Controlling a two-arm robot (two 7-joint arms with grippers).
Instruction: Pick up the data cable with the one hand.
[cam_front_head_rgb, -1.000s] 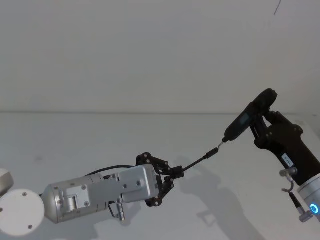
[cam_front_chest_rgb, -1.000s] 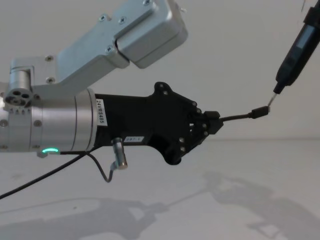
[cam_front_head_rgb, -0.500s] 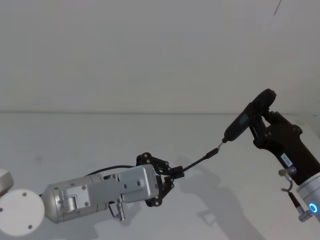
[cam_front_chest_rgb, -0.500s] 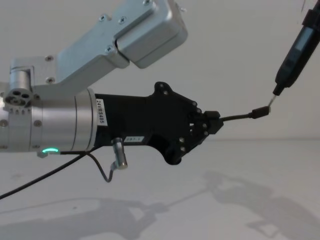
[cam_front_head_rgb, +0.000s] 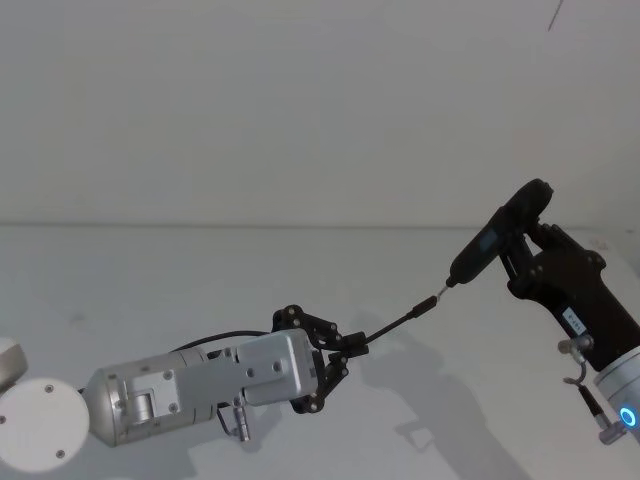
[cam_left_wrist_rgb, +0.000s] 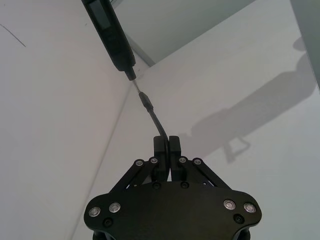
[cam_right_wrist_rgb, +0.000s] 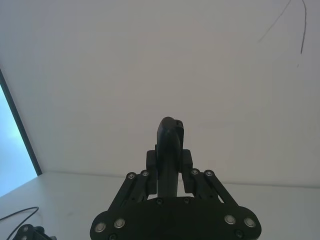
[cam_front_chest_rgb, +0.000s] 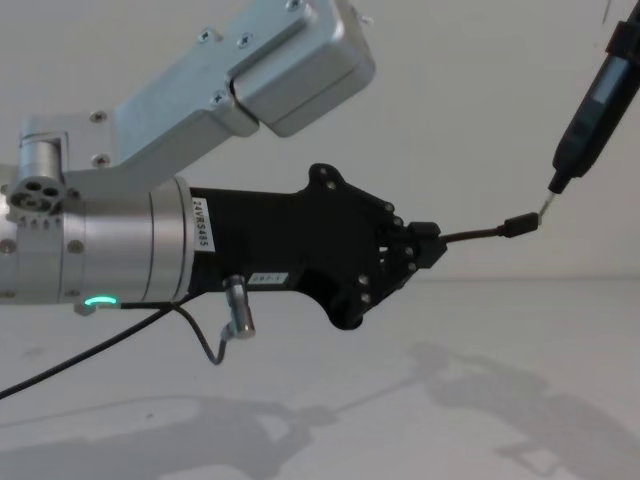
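Left end effector (cam_front_head_rgb: 345, 350), low left-centre above the white surface (cam_front_head_rgb: 150, 290), is clenched on the data cable (cam_front_head_rgb: 395, 325). Cable sticks out up and to the right, w/ its plug (cam_front_chest_rgb: 520, 224) in the air, touching the metal tip of the pen-like tool (cam_front_head_rgb: 490, 240). Right end effector (cam_front_head_rgb: 520, 255), at right, is clamped on that tool.

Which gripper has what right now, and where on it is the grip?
The left gripper pinches the data cable on the cord, some way behind its plug. The right gripper clamps a pen-like tool around its upper body, tip at the plug.
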